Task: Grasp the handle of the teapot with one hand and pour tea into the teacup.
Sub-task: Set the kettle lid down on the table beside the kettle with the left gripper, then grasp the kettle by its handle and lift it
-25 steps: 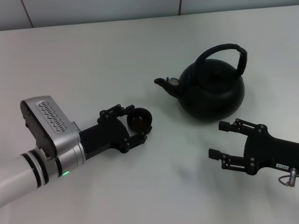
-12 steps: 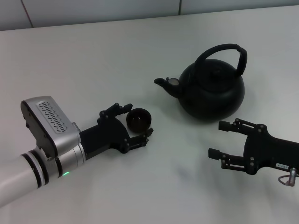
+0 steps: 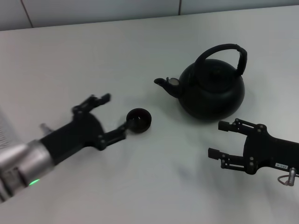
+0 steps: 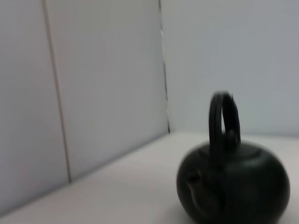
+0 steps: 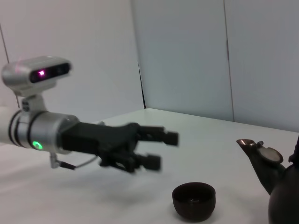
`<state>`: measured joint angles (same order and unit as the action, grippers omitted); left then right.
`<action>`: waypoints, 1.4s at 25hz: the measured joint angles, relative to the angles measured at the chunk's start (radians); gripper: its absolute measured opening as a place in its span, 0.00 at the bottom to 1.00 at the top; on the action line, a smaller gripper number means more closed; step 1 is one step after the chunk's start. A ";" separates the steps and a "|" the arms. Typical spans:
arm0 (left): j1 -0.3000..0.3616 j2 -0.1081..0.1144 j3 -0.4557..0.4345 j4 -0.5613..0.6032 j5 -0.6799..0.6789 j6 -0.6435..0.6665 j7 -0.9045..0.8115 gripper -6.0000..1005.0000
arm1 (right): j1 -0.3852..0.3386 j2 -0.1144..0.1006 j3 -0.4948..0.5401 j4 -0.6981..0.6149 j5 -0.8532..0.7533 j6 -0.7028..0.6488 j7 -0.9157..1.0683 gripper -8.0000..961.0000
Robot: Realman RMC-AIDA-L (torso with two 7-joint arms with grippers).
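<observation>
The matte black teapot [image 3: 212,91] stands on the white table right of centre, its spout pointing left and its arched handle [image 3: 224,49] upright. It also shows in the left wrist view [image 4: 233,186] and the right wrist view [image 5: 285,205]. The small black teacup [image 3: 138,120] stands upright to the left of the spout and also shows in the right wrist view [image 5: 194,199]. My left gripper [image 3: 115,112] is open and empty, just left of the cup and apart from it. My right gripper [image 3: 217,139] is open and empty, in front of the teapot. No tea shows.
The white table [image 3: 154,46] runs back to a pale panelled wall [image 3: 93,9]. The left arm [image 3: 28,161] reaches in from the lower left and the right arm [image 3: 275,151] from the lower right.
My left gripper was closed around the teacup. It has opened, let the cup go and drawn back to the left. The cup stays on the table. The right arm has not moved.
</observation>
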<state>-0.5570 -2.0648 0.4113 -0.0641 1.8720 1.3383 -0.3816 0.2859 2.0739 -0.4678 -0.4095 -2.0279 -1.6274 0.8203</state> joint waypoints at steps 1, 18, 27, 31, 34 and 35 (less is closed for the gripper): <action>0.035 0.000 0.012 0.047 0.001 0.057 -0.040 0.86 | 0.000 0.000 0.000 0.000 0.000 0.001 0.000 0.82; 0.266 0.009 0.167 0.377 0.001 0.334 -0.208 0.86 | 0.000 0.000 0.000 0.004 0.001 0.002 0.012 0.82; 0.291 0.037 0.237 0.448 0.001 0.301 -0.248 0.86 | 0.001 0.001 0.005 0.008 0.002 0.003 0.013 0.82; 0.290 0.038 0.241 0.451 0.025 0.282 -0.249 0.86 | 0.000 0.001 0.009 0.010 0.002 0.002 0.009 0.82; 0.289 0.037 0.241 0.451 0.038 0.274 -0.249 0.86 | -0.004 0.002 0.009 0.013 0.002 -0.001 0.007 0.82; 0.289 0.037 0.241 0.451 0.039 0.274 -0.249 0.86 | -0.005 0.002 0.009 0.015 0.002 -0.003 0.006 0.82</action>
<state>-0.2680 -2.0276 0.6524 0.3874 1.9106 1.6127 -0.6303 0.2806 2.0758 -0.4586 -0.3946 -2.0263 -1.6302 0.8268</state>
